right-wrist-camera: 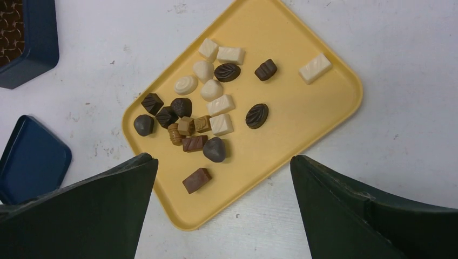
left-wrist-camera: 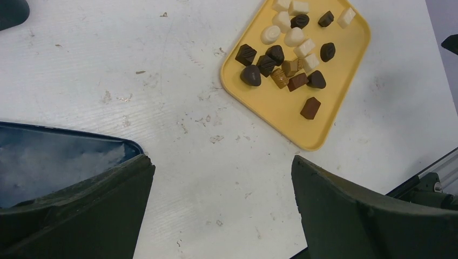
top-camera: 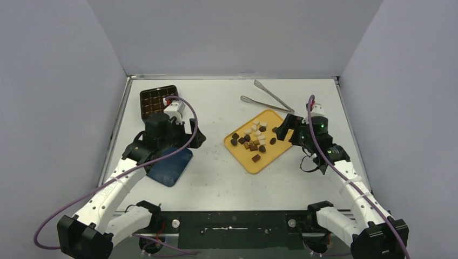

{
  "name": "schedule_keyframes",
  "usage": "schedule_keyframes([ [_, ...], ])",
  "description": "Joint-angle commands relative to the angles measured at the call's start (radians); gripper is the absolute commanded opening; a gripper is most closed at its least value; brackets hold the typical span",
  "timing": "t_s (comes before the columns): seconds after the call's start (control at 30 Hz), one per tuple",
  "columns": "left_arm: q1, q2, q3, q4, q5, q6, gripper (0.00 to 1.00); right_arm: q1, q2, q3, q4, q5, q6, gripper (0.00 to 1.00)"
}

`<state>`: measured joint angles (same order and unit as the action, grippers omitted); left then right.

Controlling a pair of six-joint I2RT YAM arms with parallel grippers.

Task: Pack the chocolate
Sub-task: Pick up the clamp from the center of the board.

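The chocolate (top-camera: 253, 139), several dark, mid-brown and cream-white pieces, lies loose on a yellow tray (top-camera: 273, 151) at centre right. It shows in the left wrist view (left-wrist-camera: 286, 54) and the right wrist view (right-wrist-camera: 200, 108). A dark compartment box (top-camera: 157, 101) sits at the back left. My left gripper (top-camera: 197, 138) is open and empty, left of the tray (left-wrist-camera: 281, 108) and above bare table (left-wrist-camera: 221, 183). My right gripper (top-camera: 283, 129) is open and empty over the tray's right edge (right-wrist-camera: 302, 113), with its jaws (right-wrist-camera: 222, 178) well apart.
Long metal tongs (top-camera: 267, 96) lie behind the tray. A dark blue lid (top-camera: 172, 166) lies under the left arm; it also shows in the left wrist view (left-wrist-camera: 48, 156) and the right wrist view (right-wrist-camera: 29, 162). The box corner (right-wrist-camera: 24, 43) shows top left.
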<state>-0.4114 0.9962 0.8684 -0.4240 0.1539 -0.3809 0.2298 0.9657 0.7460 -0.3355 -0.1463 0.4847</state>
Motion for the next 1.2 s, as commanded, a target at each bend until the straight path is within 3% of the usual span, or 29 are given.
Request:
schedule_keyframes([
  [0.0, -0.004, -0.033, 0.015, 0.014, 0.014, 0.014, 0.97, 0.002, -0.025, 0.012, 0.081, -0.009, 0.01, 1.0],
  [0.3, -0.029, -0.055, 0.006, 0.019, -0.014, -0.004, 0.97, 0.004, 0.104, 0.051, 0.216, 0.015, 0.012, 1.0],
  [0.57, -0.052, -0.075, 0.001, 0.014, -0.039, -0.007, 0.97, 0.009, 0.408, 0.239, 0.301, 0.158, -0.155, 0.98],
  [0.7, -0.056, -0.081, -0.002, 0.012, -0.045, -0.009, 0.97, 0.001, 0.63, 0.375, 0.347, 0.123, -0.278, 0.86],
  [0.8, -0.06, -0.081, -0.01, 0.022, -0.031, -0.016, 0.97, -0.005, 0.788, 0.542, 0.266, 0.123, -0.361, 0.59],
  [0.87, -0.064, -0.082, -0.009, 0.023, -0.028, -0.018, 0.97, -0.01, 0.868, 0.622, 0.243, 0.126, -0.395, 0.48],
  [1.0, -0.07, -0.084, -0.008, 0.02, -0.03, -0.018, 0.97, -0.037, 1.001, 0.741, 0.22, 0.087, -0.461, 0.4],
  [1.17, -0.079, -0.085, -0.006, 0.018, -0.036, -0.018, 0.97, -0.061, 1.121, 0.898, 0.169, 0.076, -0.525, 0.4],
])
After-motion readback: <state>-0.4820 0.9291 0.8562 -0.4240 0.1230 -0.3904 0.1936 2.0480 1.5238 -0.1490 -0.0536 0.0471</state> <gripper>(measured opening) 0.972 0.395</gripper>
